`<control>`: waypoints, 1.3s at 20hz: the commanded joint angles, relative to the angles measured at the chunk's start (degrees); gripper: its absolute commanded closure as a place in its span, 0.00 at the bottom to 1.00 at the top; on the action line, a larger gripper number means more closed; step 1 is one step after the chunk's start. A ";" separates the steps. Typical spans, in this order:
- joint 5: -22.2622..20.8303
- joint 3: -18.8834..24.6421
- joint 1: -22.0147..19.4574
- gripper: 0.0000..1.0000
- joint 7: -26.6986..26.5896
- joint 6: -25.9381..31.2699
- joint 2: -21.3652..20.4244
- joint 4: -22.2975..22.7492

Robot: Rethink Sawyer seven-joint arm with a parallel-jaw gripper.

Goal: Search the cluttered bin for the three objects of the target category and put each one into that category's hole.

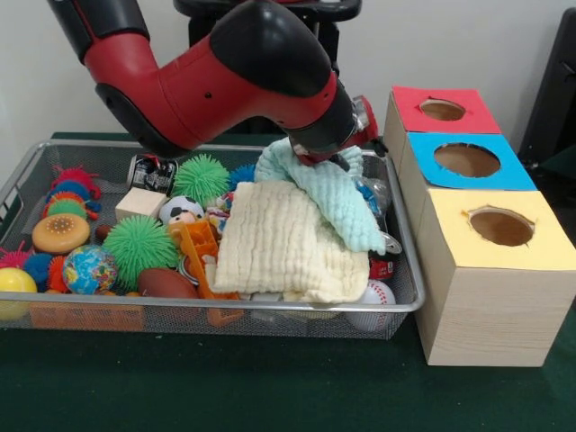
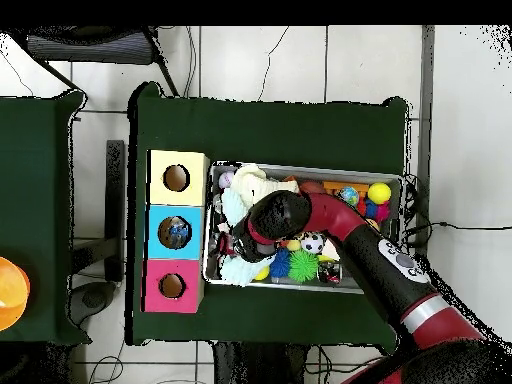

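Observation:
A wire mesh bin (image 1: 225, 306) holds a heap of toys and cloths. My gripper (image 1: 317, 159) is down at the bin's back right corner, pressed against the top of a bunched mint-green cloth (image 1: 337, 193); one dark fingertip shows right of the wrist. Under the mint cloth lies a cream cloth (image 1: 279, 243). Right of the bin stand three boxes with round holes: red (image 1: 409, 103), blue (image 1: 423, 148) and yellow (image 1: 450, 225). From overhead, the arm (image 2: 330, 215) crosses the bin (image 2: 300, 168), and something bluish shows inside the blue box (image 2: 177, 232).
Loose in the bin lie two green spiky balls (image 1: 139, 243) (image 1: 200, 175), a globe ball (image 1: 88, 268), a yellow ball (image 1: 13, 283), a brown football (image 1: 166, 283), a baseball (image 1: 373, 301), an orange toy (image 1: 200, 247), a wooden block (image 1: 139, 202) and a can (image 1: 151, 171).

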 commanded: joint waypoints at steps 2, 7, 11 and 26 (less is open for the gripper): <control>-0.57 1.70 -0.94 0.00 -16.54 0.61 4.29 -2.81; -3.84 4.26 -3.35 0.00 -12.98 -15.44 5.88 -2.01; -6.07 6.61 -5.33 0.00 -9.71 -26.18 5.55 -0.37; -7.04 1.52 -2.71 0.00 -7.45 -24.80 -2.69 1.05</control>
